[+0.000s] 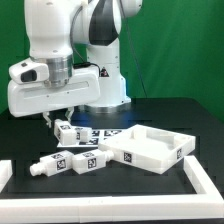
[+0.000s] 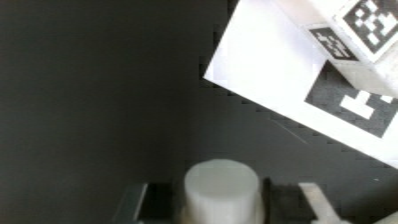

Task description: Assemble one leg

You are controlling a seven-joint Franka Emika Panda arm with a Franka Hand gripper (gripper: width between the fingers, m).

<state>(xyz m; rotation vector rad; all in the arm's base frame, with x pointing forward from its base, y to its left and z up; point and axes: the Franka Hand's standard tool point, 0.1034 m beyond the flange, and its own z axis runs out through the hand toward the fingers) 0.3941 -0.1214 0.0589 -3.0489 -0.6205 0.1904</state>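
Observation:
My gripper (image 1: 57, 121) hangs over the black table, left of centre in the exterior view, shut on a white leg (image 1: 70, 130) with a black-and-white tag on its side. In the wrist view the leg (image 2: 222, 188) shows as a rounded white end between the two fingers (image 2: 128, 206), with the gripper (image 2: 222, 208) closed round it. Two more white tagged legs (image 1: 50, 166) (image 1: 86, 160) lie end to end on the table in front, below the gripper.
A large white rimmed panel (image 1: 150, 148) lies to the exterior view's right of the legs. The marker board (image 1: 106, 131) (image 2: 294, 85) lies behind, near the arm's base. White frame pieces sit at the front left (image 1: 5, 176) and front right (image 1: 205, 186).

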